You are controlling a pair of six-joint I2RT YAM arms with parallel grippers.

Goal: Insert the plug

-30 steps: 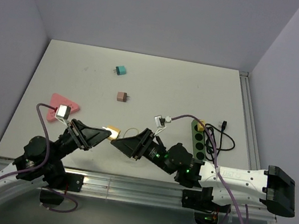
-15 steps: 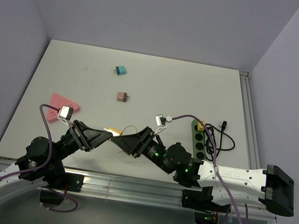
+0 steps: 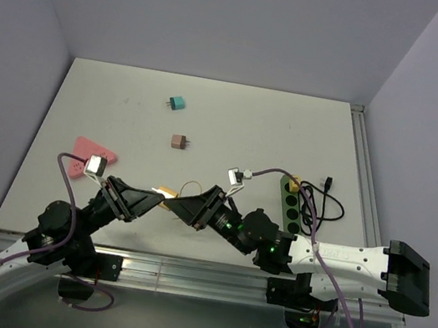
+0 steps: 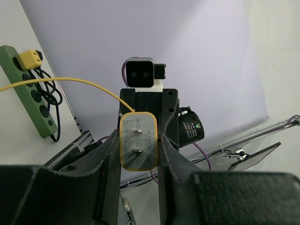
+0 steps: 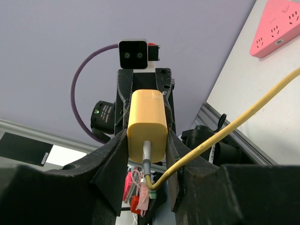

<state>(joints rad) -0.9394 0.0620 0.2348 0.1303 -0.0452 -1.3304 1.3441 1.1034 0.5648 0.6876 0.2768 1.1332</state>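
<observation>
Counter (image 3: 251,127): green power strip (image 3: 291,204) is at right of the top frame beside the right arm. Pink triangular socket block (image 3: 89,154) is at left, near the left arm. Teal plug (image 3: 178,103) and brown plug (image 3: 179,141) lie loose in the upper middle, well apart from both arms.

Task's thing: yellow charger plug (image 4: 138,147), held off the counter at lower centre of the top frame, between the two claw tips.

Left claw (image 3: 159,198) is clamped on the plug body, two prongs facing straight back at its wrist camera. Right claw (image 5: 146,136) has fingers (image 5: 115,154) against both flanks of the same body, which looks like a grip. The cable end faces its camera, with the yellow cable (image 5: 234,126) trailing off to the right.

Key relation: the plug's long axis runs claw to claw. Prongs point away from the right wrist and into the left one, so only the right arm can lead with the prongs. My read: the left has to let go first. The pink block lies up-left of the plug and the green strip off to the right.
</observation>
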